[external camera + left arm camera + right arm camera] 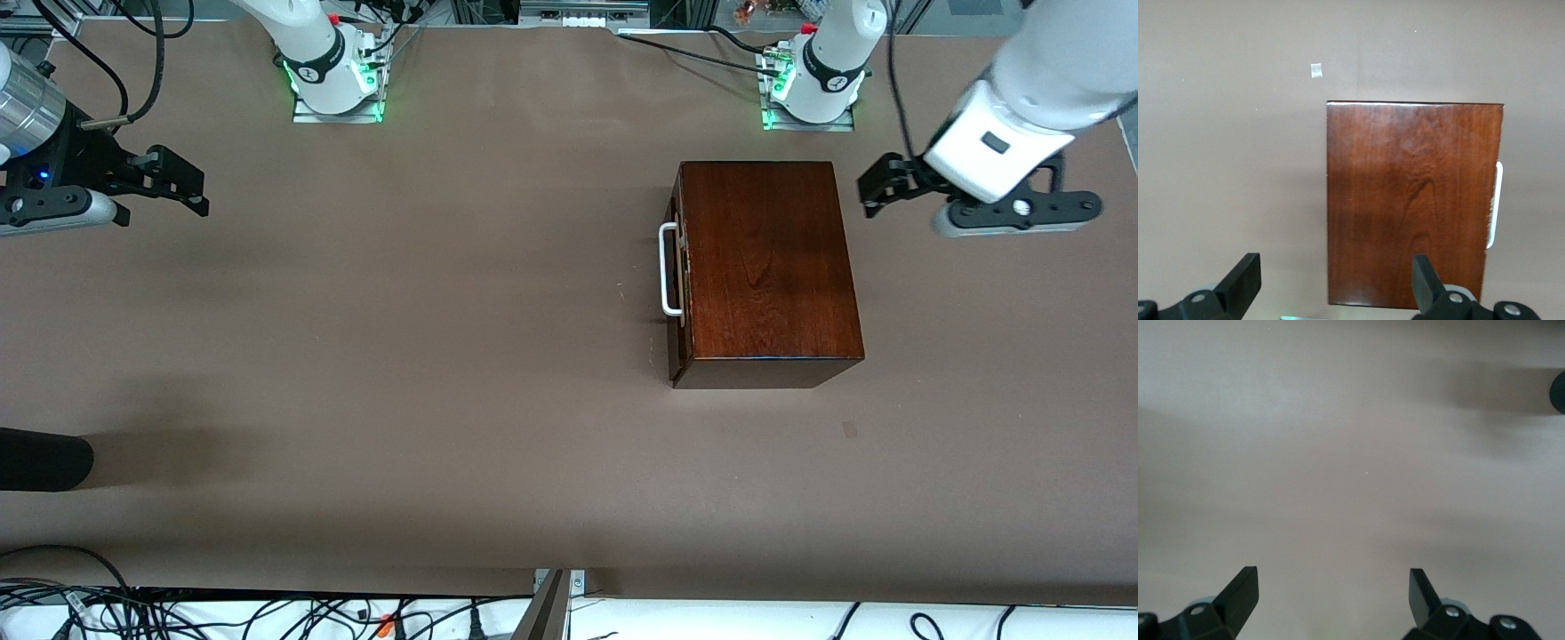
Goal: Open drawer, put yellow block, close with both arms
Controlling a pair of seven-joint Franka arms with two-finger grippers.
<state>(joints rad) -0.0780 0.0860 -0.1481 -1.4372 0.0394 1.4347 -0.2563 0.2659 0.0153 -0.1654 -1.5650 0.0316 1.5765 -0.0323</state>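
The glossy dark mahogany box [765,267] stands on the brown table toward the left arm's end. Its drawer is shut, and the white bar handle [669,271] faces the right arm's end. No yellow block shows in any view. My left gripper [874,191] hangs open and empty in the air beside the box, at the side away from the handle. The left wrist view shows the box top [1411,200], the handle [1497,203] and the open gripper [1336,280]. My right gripper [191,188] is open and empty over bare table at the right arm's end [1333,593].
A black rounded object [40,460] juts in at the table's edge at the right arm's end, nearer the front camera; it also shows in the right wrist view [1558,390]. A small square mark [850,429] lies on the table nearer the camera than the box. Both arm bases [333,71] stand farthest from the camera.
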